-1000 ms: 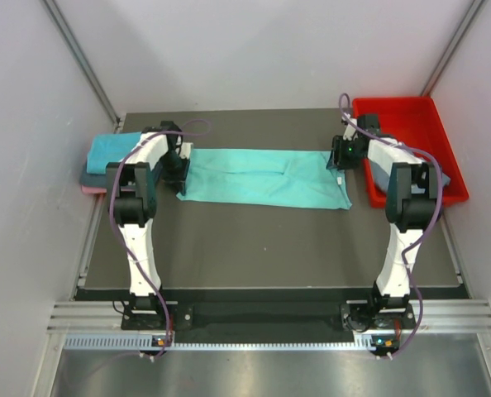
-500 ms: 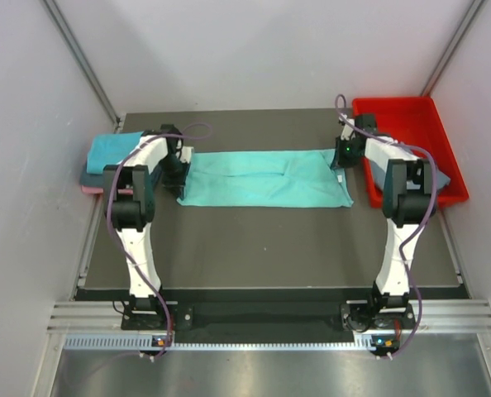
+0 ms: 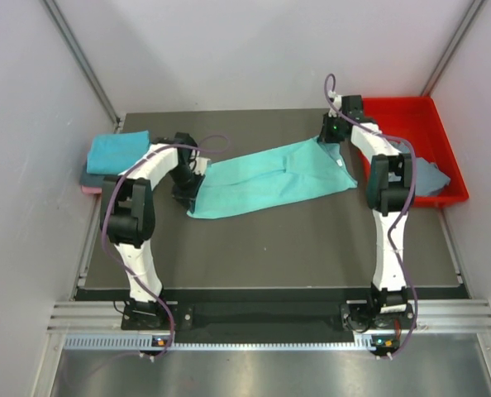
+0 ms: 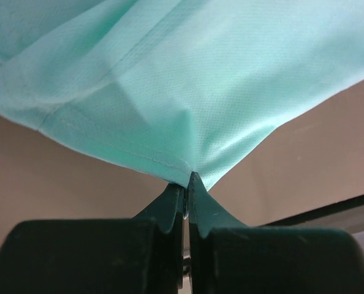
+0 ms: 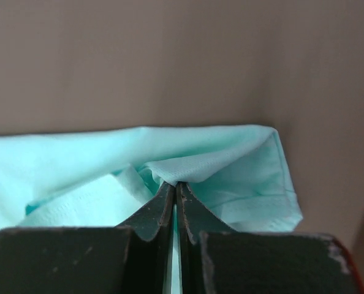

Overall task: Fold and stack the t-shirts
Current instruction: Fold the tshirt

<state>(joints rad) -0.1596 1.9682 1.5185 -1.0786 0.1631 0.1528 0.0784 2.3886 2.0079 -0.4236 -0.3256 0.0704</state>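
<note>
We are in the folding step. Our left gripper (image 4: pixel 186 184) and right gripper (image 5: pixel 174 187) are each pinched tight on one end of the long soft turquoise cloth t-shirt (image 3: pixel 270 178), held across the dark flat table (image 3: pixel 270 248). Next, we think, one end must go over the other.

The teal cloth t-shirt (image 3: pixel 270 175) spans the middle of the dark flat table (image 3: pixel 270 248); the folded shirt stack (image 3: pixel 117 153) is at ten o'clock, the red plastic tray (image 3: pixel 398 120) at two.
</note>
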